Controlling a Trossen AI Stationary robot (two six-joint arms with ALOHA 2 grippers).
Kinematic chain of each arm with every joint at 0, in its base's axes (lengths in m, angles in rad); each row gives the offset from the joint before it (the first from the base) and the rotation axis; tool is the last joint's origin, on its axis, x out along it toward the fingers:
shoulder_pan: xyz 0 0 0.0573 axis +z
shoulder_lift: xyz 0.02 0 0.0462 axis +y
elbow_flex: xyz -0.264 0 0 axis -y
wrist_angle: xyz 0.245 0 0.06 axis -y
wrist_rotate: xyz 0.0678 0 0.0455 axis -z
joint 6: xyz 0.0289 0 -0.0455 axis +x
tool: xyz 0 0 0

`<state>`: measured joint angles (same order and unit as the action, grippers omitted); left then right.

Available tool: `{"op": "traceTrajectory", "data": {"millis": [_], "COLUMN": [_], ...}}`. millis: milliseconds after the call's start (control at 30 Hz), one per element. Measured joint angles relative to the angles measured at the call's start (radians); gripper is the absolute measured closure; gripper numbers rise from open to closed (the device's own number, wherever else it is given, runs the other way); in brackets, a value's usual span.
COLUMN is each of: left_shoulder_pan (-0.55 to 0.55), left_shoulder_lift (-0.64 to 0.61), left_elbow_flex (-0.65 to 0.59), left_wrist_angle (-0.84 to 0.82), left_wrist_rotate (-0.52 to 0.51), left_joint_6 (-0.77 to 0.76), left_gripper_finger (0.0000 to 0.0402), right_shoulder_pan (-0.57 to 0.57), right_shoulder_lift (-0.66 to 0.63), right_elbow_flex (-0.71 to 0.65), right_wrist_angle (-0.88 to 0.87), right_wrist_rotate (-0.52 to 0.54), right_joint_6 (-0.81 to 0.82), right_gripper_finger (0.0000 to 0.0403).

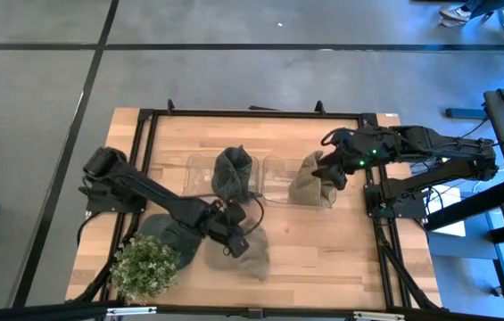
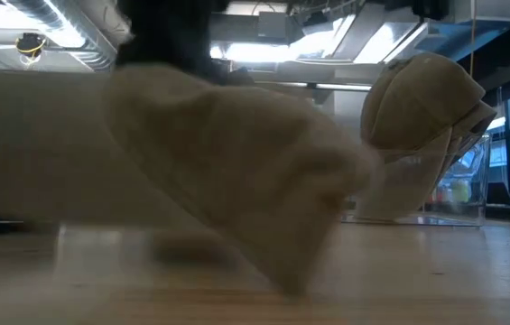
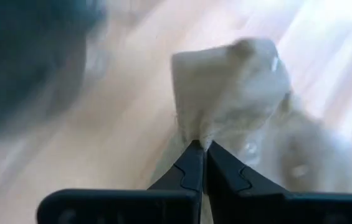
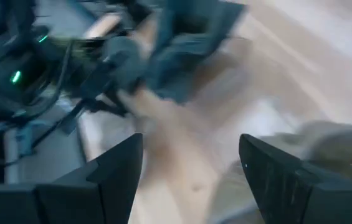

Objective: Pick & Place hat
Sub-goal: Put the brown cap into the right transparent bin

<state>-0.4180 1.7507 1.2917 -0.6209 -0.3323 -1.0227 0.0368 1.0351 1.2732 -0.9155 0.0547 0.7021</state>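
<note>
Wooden table (image 1: 323, 250) – two clear bins: green hat (image 1: 235, 172), tan hat (image 1: 309, 181).

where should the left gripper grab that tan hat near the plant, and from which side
Best by a raised fold of cloth, coming down from above. The tan hat hangs slumped from the left gripper, so no rim stands up to pinch from the side. The left gripper is already shut on such a fold, which seems a sound hold. The right gripper is open beside the clear bins.
</note>
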Motion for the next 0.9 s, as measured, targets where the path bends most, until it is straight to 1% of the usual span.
{"op": "traceTrajectory", "data": {"millis": [100,167,333,433,500,700,900], "left_shoulder_pan": [0.002,0.007,0.034,0.052,0.064,0.114,0.150], "left_shoulder_lift": [-0.073,-0.123,-0.232,-0.275,-0.299,-0.341,-0.347], "left_elbow_flex": [0.020,0.027,0.030,0.031,0.031,0.031,0.031], "left_wrist_angle": [0.063,0.122,0.328,0.405,0.422,0.432,0.468], "left_wrist_rotate": [-0.052,-0.091,-0.127,-0.180,-0.200,-0.230,-0.198], "left_joint_6": [0.088,0.164,0.360,0.455,0.504,0.524,0.554], "left_gripper_finger": [0.0397,0.0398,0.0398,0.0398,0.0398,0.0398,0.0398], "right_shoulder_pan": [0.000,0.000,0.006,0.015,0.018,0.021,0.021], "right_shoulder_lift": [0.000,0.001,0.013,0.019,0.020,0.025,0.086], "right_elbow_flex": [0.000,0.000,0.000,0.000,0.000,0.000,0.000], "right_wrist_angle": [0.076,0.131,0.262,0.331,0.353,0.405,0.409], "right_wrist_rotate": [-0.079,-0.111,-0.168,-0.180,-0.181,-0.179,-0.179], "right_joint_6": [-0.029,-0.045,-0.106,-0.114,-0.131,-0.156,-0.201], "right_gripper_finger": [0.0138,0.0138,0.0138,0.0138,0.0138,0.0138,0.0138]}}
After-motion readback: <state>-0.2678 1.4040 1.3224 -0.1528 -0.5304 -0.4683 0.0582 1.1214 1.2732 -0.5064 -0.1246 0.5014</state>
